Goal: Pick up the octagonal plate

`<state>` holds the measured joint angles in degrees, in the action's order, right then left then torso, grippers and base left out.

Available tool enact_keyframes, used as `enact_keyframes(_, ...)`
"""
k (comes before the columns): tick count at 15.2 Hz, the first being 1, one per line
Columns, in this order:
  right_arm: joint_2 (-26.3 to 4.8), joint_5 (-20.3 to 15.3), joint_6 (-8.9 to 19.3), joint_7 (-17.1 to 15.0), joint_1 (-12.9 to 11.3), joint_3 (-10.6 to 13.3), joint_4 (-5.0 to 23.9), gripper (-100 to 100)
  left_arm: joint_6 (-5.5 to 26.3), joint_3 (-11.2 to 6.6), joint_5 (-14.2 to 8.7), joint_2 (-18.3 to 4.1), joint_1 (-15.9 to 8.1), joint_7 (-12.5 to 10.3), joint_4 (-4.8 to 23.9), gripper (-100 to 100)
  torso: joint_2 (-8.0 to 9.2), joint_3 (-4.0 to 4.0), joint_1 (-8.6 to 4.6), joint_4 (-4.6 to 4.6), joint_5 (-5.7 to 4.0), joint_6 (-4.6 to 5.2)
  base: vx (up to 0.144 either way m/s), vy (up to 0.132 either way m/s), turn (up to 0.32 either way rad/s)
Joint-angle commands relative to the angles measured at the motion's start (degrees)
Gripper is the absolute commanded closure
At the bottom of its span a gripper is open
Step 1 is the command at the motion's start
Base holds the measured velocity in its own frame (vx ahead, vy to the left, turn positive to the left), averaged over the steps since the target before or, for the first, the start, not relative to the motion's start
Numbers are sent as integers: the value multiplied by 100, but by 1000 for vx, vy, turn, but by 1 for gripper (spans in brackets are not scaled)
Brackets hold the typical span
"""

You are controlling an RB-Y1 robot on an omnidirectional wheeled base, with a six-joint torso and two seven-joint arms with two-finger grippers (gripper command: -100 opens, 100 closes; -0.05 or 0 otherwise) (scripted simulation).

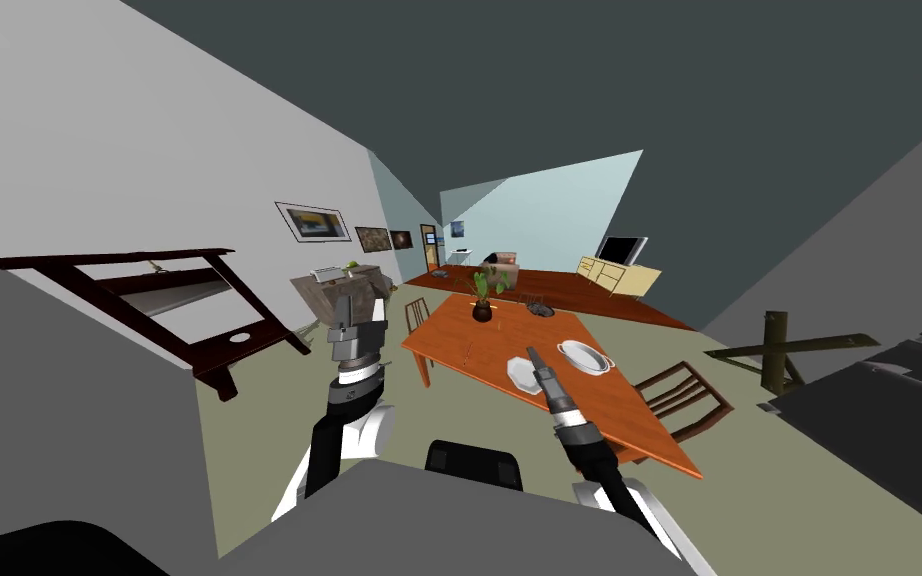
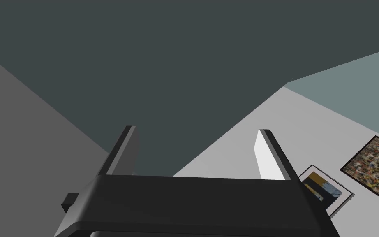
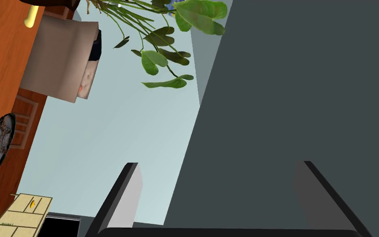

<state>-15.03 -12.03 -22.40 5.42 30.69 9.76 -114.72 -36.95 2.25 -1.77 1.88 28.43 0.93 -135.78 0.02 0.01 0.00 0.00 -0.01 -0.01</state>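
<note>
Our right arm reaches over the orange table, jaws wide open and empty, above the white octagonal plate by the near edge. Left jaws likewise gape empty. We should tip our wrist down and pinch the rim. It lies flat, face up, with no real long axis.

Head camera above orange table, wrist cameras face upward, right shares plant

No text, label or number can be read anywhere.
</note>
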Motion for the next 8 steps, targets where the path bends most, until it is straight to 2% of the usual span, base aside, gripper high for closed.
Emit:
enact_keyframes(1, -47, -38, -11, 48, 49, 51, 171, -100, 0, 0, 0, 0, 0, 0, 0, 0, 0, 0, 0, 0, 0, 0, -3, 6, 29)
enact_keyframes(2, -206, -126, 30, 132, 106, 166, 356, -100, 0, 0, 0, 0, 0, 0, 0, 0, 0, 0, 1, 0, 1, 1, -2, 10, 73)
enact_keyframes(4, -206, -126, 30, 132, 106, 166, 482, -100, 0, 0, 0, 0, 0, 0, 0, 0, -1, -1, 3, 0, 0, 0, -1, 10, 45)
enact_keyframes(5, -365, -218, 71, 221, 159, 284, 711, -100, 0, 0, 0, 0, 0, 0, 0, 0, -2, -1, 2, 0, 1, 1, -3, 15, 62)
enact_keyframes(7, -365, -218, 71, 221, 159, 284, 805, -100, 0, 0, 0, 0, 0, 0, 0, 0, 0, 0, 5, 0, 1, 1, -1, 15, 44)
enact_keyframes(8, -526, -315, 109, 315, 208, 406, 1023, -100, 0, 0, 0, 0, 0, 0, 0, 0, -1, 0, 4, 0, 1, 1, 0, 21, 79)
